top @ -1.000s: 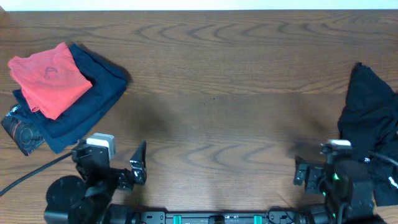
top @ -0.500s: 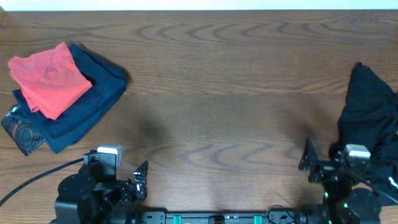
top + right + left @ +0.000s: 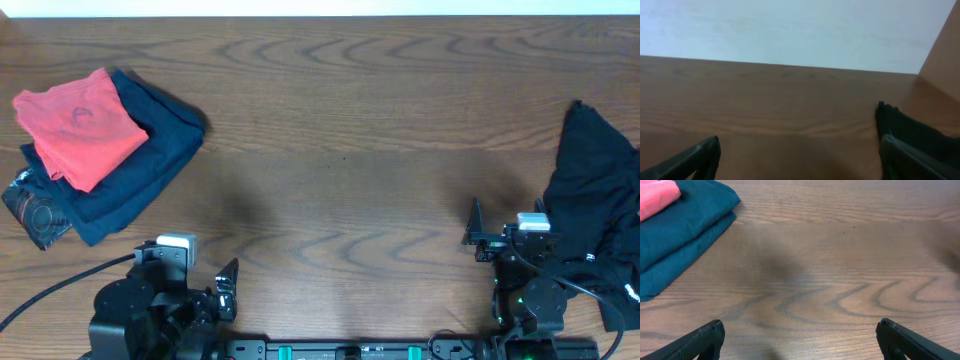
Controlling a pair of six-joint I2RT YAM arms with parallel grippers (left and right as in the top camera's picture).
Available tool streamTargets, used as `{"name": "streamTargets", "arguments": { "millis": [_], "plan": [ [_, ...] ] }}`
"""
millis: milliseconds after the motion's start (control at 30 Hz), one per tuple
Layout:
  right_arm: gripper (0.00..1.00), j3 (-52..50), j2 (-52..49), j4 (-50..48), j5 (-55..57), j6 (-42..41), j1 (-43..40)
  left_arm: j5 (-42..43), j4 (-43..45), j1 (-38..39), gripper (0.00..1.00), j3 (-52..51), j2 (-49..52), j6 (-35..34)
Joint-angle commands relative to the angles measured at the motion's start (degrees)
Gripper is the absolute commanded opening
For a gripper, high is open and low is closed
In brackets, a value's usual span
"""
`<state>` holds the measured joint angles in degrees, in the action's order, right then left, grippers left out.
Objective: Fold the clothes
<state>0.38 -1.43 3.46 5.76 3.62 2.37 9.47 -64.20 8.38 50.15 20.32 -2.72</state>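
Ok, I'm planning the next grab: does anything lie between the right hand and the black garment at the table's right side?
Nothing visible does. The right hand sits open just left of the black garment, only bare table between them. The folded stack lies far off.

**Occlusions and crops**

Overhead: black garment (image 3: pixel 595 190) runs off the right edge, its lower part partly behind right arm (image 3: pixel 530 295). At left, patterned cloth (image 3: pixel 28 212) is mostly buried under navy stack (image 3: pixel 150 150), print unreadable. Left wrist crops red shirt (image 3: pixel 655 197) at the corner. Both wrist views show only the jaws' tips.
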Motion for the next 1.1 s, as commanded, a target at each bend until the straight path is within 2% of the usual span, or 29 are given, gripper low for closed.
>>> {"name": "streamTargets", "arguments": {
  "millis": [0, 1067],
  "plan": [
    [0.99, -0.04, 0.35, 0.2, 0.0, 1.18, -0.44, -0.55, -0.09, 0.11, 0.98, 0.09, -0.11, 0.55],
    [0.99, -0.04, 0.35, 0.2, 0.0, 1.18, -0.46, -1.73, -1.84, -0.83, 0.98, -0.2, -2.03, 0.61]
  ]
}}
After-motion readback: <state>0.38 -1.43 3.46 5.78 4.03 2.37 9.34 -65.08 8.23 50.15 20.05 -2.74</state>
